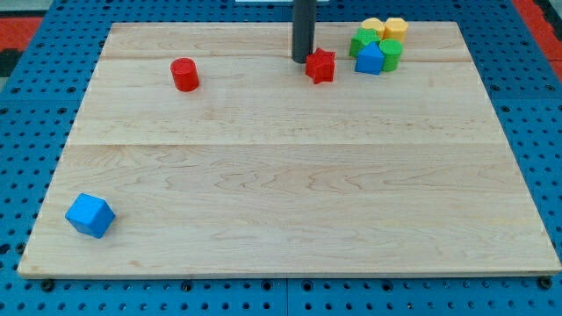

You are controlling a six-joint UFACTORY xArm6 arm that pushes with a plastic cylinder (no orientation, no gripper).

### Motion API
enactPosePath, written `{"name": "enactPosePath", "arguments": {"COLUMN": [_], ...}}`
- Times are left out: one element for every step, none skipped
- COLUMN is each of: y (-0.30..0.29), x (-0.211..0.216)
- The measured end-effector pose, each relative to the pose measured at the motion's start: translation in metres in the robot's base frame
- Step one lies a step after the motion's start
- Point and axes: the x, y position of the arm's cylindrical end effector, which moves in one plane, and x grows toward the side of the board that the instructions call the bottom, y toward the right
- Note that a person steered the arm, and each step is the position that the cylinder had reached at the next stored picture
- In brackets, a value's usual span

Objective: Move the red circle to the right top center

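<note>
My tip (302,60), the lower end of the straight dark rod, rested on the pale wooden board (290,202) near the view's top centre. No pincer fitted, so nothing to release, clench or grasp; the rod only pushes.

Just beside the tip, on the view's right, sat the red star-shaped block (321,66), near or touching; contact could not be settled. Further right at the top edge, a tight cluster: blue block with a peaked top (370,59), green blocks (365,39) and (392,53) against it, yellow blocks (372,25) and (395,26) behind.

Task piece, the red circle, a short red cylinder (185,75), stood well apart from the tip towards the view's left, upper part of the board, untouched. A blue cube-like block (90,215) lay alone at the bottom left corner.

Risks, as judged: the tip was on the wrong side of the cylinder and would need to come round to its left. Pushing it rightwards, the star lay in the path and could be shoved into the cluster. An off-centre push on a round block could let it slip off the tip.

No brands, labels or writing legible.
</note>
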Motion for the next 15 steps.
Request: {"name": "enactPosePath", "arguments": {"y": [0.009,0.050,0.037,-0.025,-0.105,-0.181,-0.256,-0.321,-0.323,-0.323,-0.323,-0.318,-0.261,-0.159,-0.067], "x": [0.022,0.032,0.060,0.122,0.130,0.125,0.118,0.103,0.102,0.103,0.102,0.082,0.053,0.041,0.018]}}
